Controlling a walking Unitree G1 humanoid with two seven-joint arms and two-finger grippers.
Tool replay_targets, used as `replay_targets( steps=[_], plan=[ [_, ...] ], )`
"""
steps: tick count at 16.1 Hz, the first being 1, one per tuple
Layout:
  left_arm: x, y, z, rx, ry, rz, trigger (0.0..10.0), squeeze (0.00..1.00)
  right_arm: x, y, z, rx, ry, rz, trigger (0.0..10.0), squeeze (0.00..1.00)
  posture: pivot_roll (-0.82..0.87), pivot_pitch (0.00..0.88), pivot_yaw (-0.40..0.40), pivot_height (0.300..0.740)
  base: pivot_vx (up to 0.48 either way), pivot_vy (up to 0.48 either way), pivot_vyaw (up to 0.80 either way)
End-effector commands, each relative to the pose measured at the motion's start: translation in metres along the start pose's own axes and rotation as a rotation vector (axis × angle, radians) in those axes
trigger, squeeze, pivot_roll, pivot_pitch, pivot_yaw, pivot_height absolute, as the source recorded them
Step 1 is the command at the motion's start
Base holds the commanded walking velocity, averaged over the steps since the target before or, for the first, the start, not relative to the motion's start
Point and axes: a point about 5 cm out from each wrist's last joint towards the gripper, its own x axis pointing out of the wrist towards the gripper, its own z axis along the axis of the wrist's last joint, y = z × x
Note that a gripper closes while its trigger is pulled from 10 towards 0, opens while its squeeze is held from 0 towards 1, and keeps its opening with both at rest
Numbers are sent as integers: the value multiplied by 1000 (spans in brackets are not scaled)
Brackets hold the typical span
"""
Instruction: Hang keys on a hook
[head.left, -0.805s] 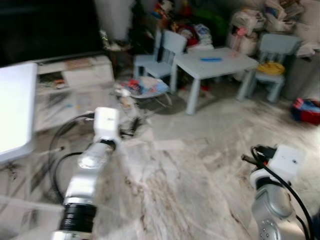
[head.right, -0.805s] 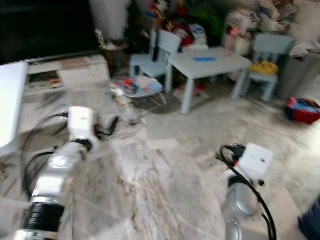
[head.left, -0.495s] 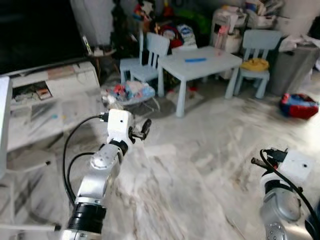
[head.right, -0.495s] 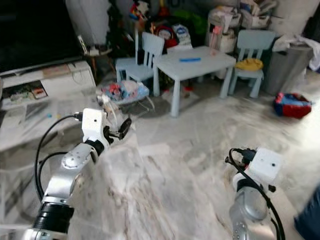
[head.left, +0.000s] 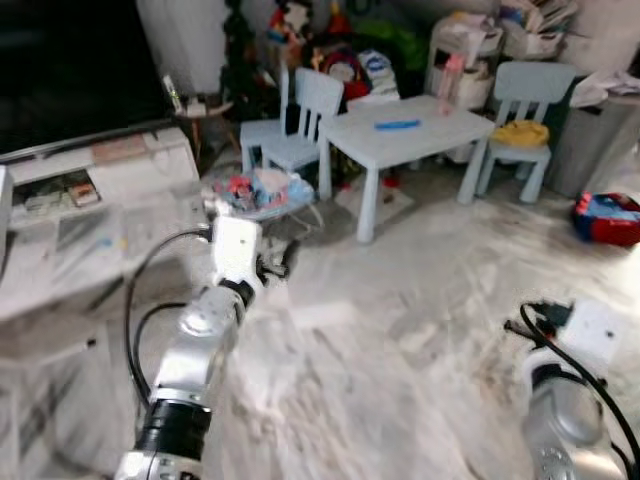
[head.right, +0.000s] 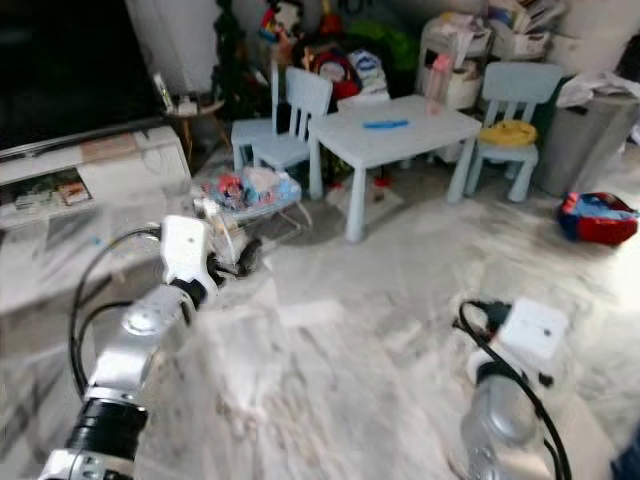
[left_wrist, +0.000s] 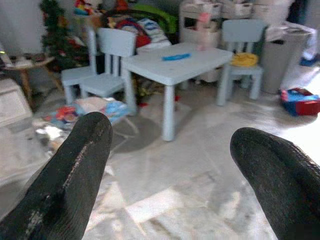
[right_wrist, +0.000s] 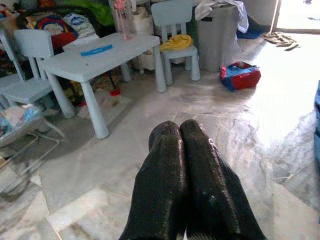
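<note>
I am holding my left gripper out over the veined marble floor with its rough black fingers spread wide and empty, while my right gripper is pressing its two fingers flat together. Ahead, a pale blue plastic table is carrying a blue strip, a matching chair is bearing something yellow, and I am finding no keys or hook.

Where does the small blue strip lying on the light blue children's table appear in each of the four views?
Left eye view: blue strip, upper centre, on the table.
Right eye view: upper centre.
Left wrist view: upper centre.
Right wrist view: upper left.
Shared landmark: the chair with the yellow item, beside the table.
</note>
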Motion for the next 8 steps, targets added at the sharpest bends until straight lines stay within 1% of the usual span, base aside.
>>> replay_targets(
  steps=[1, 2, 4, 5, 6, 8],
  plan=[
    [-1, 17, -5, 25, 36, 35, 10000, 0, 2, 6, 0, 11, -7, 22, 10000, 0, 46, 0, 1, 740, 0, 0, 0],
    [1, 20, -11, 19, 56, 37, 10000, 0, 4, 4, -3, 6, 0, 16, 10000, 0, 46, 0, 0, 740, 0, 0, 0],
    [0, 27, -31, 46, 135, 47, 10000, 0, 9, -2, -13, -2, 31, 21, 10000, 0, 40, 0, -4, 740, 0, 0, 0],
    [-1, 32, -43, 46, 187, 54, 10000, 0, 11, -5, -20, -8, 51, 25, 10000, 0, 37, 0, -6, 740, 0, 0, 0],
    [-3, 37, -51, 58, 210, 61, 10000, 0, 12, -7, -28, -1, 81, 48, 10000, 0, 36, 0, -8, 740, 0, 0, 0],
    [-5, 44, -66, 77, 285, 75, 10000, 0, 14, -21, -41, -26, 115, 14, 10000, 0, 32, 0, -11, 740, 0, 0, 0]
  ],
)
